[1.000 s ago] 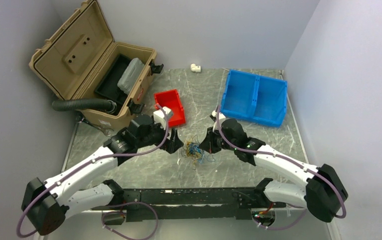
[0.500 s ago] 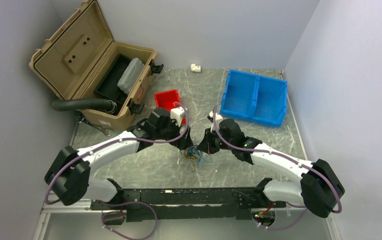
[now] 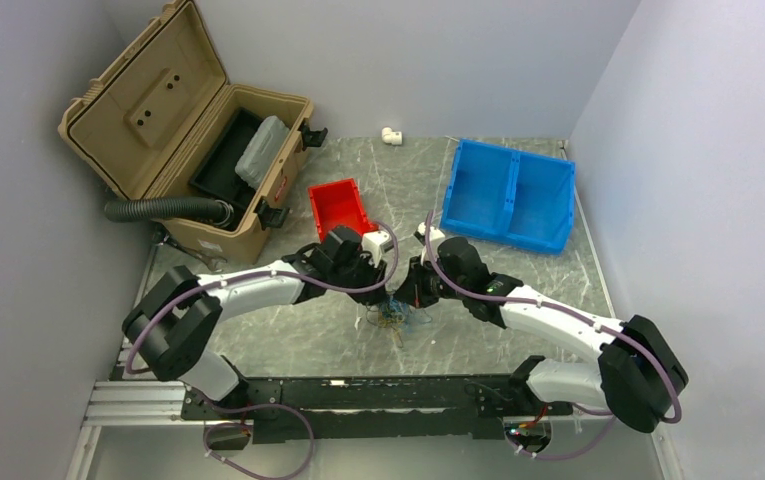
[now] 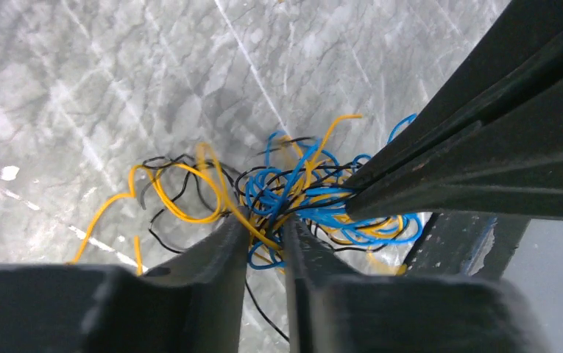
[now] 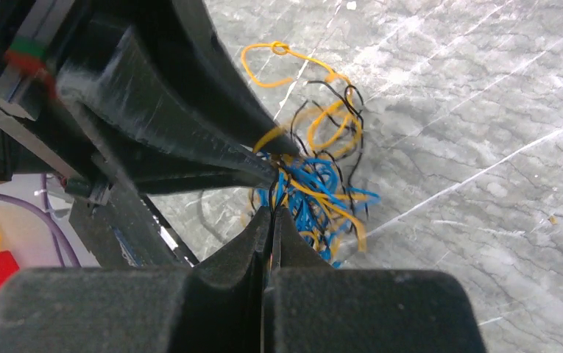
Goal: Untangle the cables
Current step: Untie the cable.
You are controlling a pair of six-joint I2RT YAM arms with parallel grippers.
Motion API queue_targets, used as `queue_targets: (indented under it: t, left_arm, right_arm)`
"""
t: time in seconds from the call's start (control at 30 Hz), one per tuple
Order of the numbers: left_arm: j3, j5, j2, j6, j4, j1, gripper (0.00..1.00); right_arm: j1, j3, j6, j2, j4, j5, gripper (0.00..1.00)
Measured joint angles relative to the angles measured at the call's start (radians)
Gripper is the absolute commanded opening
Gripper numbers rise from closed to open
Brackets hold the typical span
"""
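Risk: both claws bite one small knot

If the arms pull apart now, I think the loops may lock tighter or slip free, because both grips sit almost at the same place. The left gripper (image 4: 263,237) has its jaws a narrow gap apart, and strands of the hair-thin orange-yellow, blue and black wire cables (image 4: 304,200) pass between them. The right gripper (image 5: 271,213), just opposite, is fully closed and seems to pinch strands. The tangle lies under both, on the grey marbled table top (image 4: 79,88).
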Motion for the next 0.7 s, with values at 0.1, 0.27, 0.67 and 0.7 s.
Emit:
queue_targets:
  t: [0.1,0.27,0.67,0.7]
  left_arm:
    - [-0.012,0.017,0.021,-0.016,0.060,-0.005,0.00]
    - [-0.037,0.005,0.029,-0.042,0.090,-0.006,0.00]
    - [-0.068,-0.030,0.037,-0.106,0.121,-0.006,0.00]
    - [-0.072,-0.031,0.037,-0.116,0.126,-0.006,0.00]
  right_arm:
    - [0.000,0.000,0.008,0.005,0.001,0.009,0.09]
    - [0.000,0.000,0.030,0.037,-0.001,0.079,0.48]
    - [0.002,-0.066,0.067,-0.072,-0.014,0.199,0.82]
    - [0.006,-0.069,0.066,-0.083,-0.024,0.212,0.80]
